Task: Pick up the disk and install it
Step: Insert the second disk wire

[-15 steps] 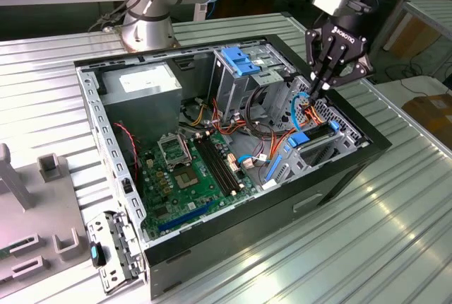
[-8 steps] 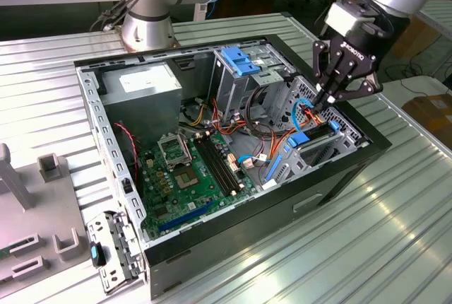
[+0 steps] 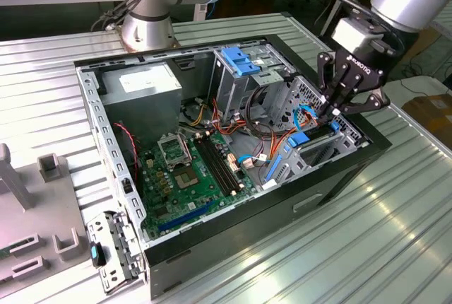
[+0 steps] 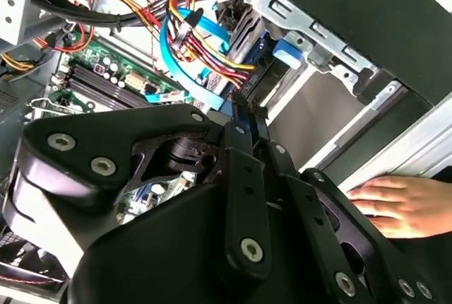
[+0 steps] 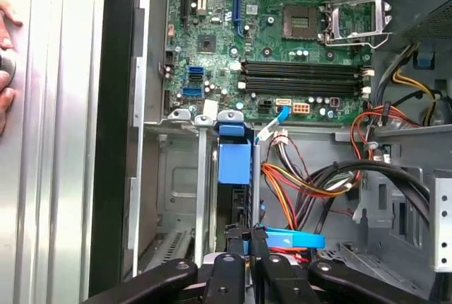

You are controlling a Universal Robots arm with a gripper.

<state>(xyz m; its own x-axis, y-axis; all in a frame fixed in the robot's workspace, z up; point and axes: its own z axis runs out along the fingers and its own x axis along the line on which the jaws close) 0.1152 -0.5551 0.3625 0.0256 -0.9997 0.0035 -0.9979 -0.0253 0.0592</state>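
Disk point(image 5: 233, 177): stands on edge in the lower drive bay of the open computer case point(image 3: 339, 170), blue rail uppermost. Pincer point(image 5: 245, 237) clenched on its rear edge. Judged rigid, fairly heavy, shock-sensitive; best held by side rails.

One computer case point(image 3: 339, 177), one motherboard point(image 3: 194, 170) (four memory slots point(image 5: 304, 78)), one hand point(image 4: 395, 205).

The computer case point(image 3: 233, 198) is laid open on the bench point(image 3: 395, 247); the motherboard point(image 3: 194, 177) is seated inside, the drive cage point(image 3: 318, 145) at the case's end on the exterior view's right.
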